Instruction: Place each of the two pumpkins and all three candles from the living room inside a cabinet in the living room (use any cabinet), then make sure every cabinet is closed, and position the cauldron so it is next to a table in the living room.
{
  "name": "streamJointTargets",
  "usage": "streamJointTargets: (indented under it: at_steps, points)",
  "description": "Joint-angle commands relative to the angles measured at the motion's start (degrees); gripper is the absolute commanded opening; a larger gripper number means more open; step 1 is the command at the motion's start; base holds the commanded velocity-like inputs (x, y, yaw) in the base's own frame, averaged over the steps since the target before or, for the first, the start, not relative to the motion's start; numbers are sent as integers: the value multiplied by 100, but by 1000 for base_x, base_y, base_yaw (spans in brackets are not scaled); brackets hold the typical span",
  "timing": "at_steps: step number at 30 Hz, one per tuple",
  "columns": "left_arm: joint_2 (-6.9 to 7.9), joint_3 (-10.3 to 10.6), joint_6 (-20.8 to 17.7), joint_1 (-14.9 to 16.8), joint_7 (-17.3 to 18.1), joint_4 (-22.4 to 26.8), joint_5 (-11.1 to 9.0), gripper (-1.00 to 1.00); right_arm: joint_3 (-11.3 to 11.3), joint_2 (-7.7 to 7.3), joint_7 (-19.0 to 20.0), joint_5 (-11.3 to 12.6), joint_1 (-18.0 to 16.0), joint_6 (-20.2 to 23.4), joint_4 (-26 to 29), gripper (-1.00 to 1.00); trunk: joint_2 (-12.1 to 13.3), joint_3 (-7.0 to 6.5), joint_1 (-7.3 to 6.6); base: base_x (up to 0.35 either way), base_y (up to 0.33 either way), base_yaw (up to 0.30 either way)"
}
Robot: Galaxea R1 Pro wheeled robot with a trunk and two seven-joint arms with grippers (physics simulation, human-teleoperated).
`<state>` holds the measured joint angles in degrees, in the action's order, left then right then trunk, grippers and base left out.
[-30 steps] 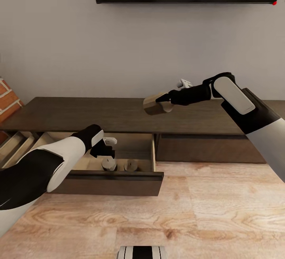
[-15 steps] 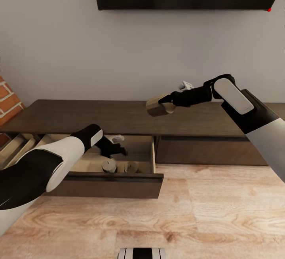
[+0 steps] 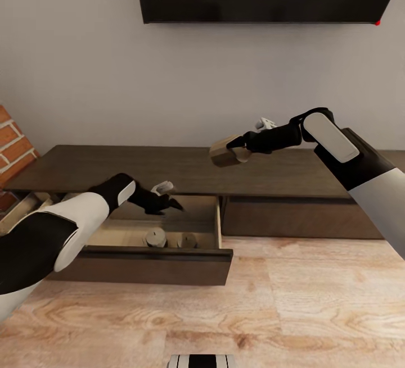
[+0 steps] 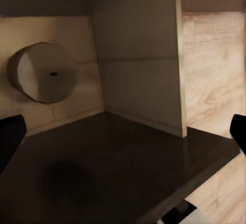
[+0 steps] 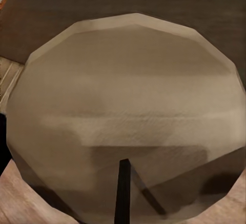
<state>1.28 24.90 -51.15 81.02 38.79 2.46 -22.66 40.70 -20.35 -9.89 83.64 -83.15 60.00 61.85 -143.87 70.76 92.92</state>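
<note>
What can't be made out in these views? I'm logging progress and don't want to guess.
- Open drawer, head view: its near-left floor is hidden by the left arm, so contents there are unknown beyond two candles.
- Right gripper, right wrist view: the held candle hides its fingers.
- Left drawers, head view: cut off by the frame edge and the arm.

L tool (image 3: pixel 169 202) open, arm low; R tool (image 3: pixel 239 142) clamped, arm outstretched.

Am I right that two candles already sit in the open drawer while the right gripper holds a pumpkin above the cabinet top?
Not quite: the right gripper holds the third candle, not a pumpkin, as the head view shows. Two candles do sit in the open drawer.
</note>
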Motion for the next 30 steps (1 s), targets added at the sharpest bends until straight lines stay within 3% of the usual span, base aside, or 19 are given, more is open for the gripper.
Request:
streamJointTargets:
  at_steps: [1,5,8,9,11,17,19,20,22,27,30]
  points:
    - [80,50,-17,2,31,97,-41,100,19,-5,-57,65,-7,0,5,-100,-2,-4,-1,0,0,67]
    - [374,44,-13,2,116,577,-51,100,37,3,-64,64,-8,0,-41,-100,-2,-39,-1,0,0,78]
    - [499,36,-17,2,462,822,-54,100,39,9,-59,63,-9,0,-141,-100,-2,-65,-1,0,0,86]
    - [684,35,-28,2,838,1162,-55,100,43,13,-59,57,-8,0,-173,-100,-2,-73,-1,0,0,90]
    - [863,37,-46,2,994,1482,-60,100,43,14,-59,56,-8,0,-198,-100,-2,-90,-1,0,0,91]
    - [1083,14,-380,2,1226,2026,-69,100,51,19,-57,56,-1,0,-345,-100,-2,-137,-1,0,0,92]
    - [1242,1,-416,2,1239,2121,-73,100,55,22,-52,56,0,0,-366,-100,-2,-152,-1,0,0,92]
    - [1380,-50,-419,2,1259,2236,-106,100,58,22,-50,56,0,0,-395,-100,-2,-160,-1,0,0,92]
    - [1476,-239,-418,2,1297,2339,-195,100,94,23,-44,52,0,0,-460,-100,-2,-173,-1,0,0,84]
    - [1522,-853,-404,2,1322,2493,-254,100,328,23,-36,31,7,0,-578,-100,-2,-197,-1,0,0,37]
    - [1510,-1096,-389,2,1334,2574,-262,100,382,26,-32,-152,14,0,-595,-100,-2,-201,-1,0,0,6]
